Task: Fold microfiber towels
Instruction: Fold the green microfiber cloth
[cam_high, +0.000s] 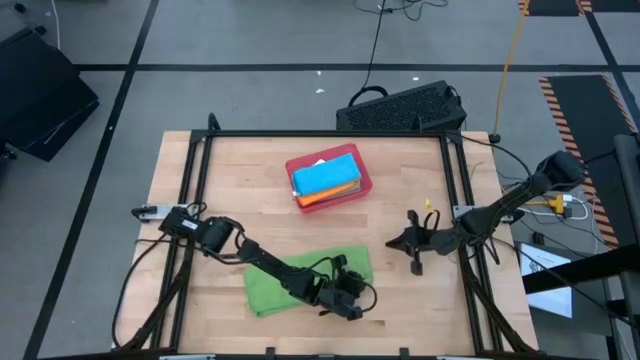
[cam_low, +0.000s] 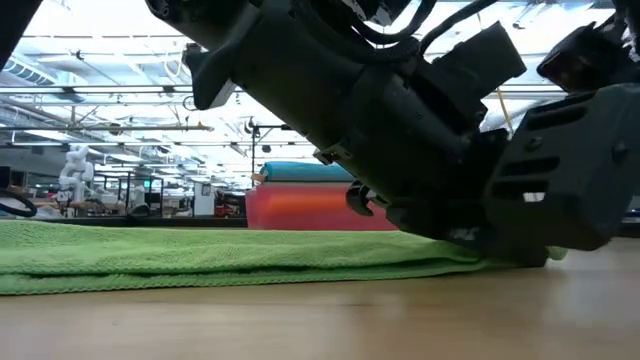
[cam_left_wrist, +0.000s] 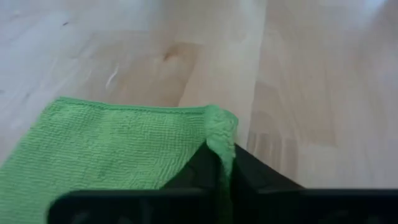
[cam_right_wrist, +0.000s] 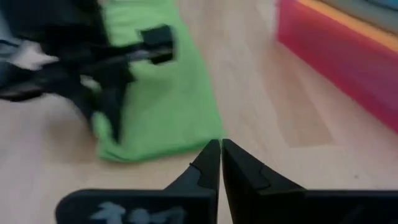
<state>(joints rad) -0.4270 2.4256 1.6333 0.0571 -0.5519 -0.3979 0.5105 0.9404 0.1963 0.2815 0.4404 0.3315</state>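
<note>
Your bright green microfiber towel (cam_high: 300, 277) lies flat on the desk in front of the red rectangular tray (cam_high: 361, 182). The left pincer (cam_left_wrist: 225, 163) is pinched on its corner. It looks light and limp, so lift by corners; the right pincer (cam_right_wrist: 221, 149), closed and empty, sits beside the towel.

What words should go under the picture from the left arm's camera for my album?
Left pincer shut on a corner of the bright green towel, which lies on the wooden table.

A bright green microfiber towel (cam_high: 300, 280) lies flat, one corner pinched upright between the left arm's fingers (cam_left_wrist: 199, 171).
</note>
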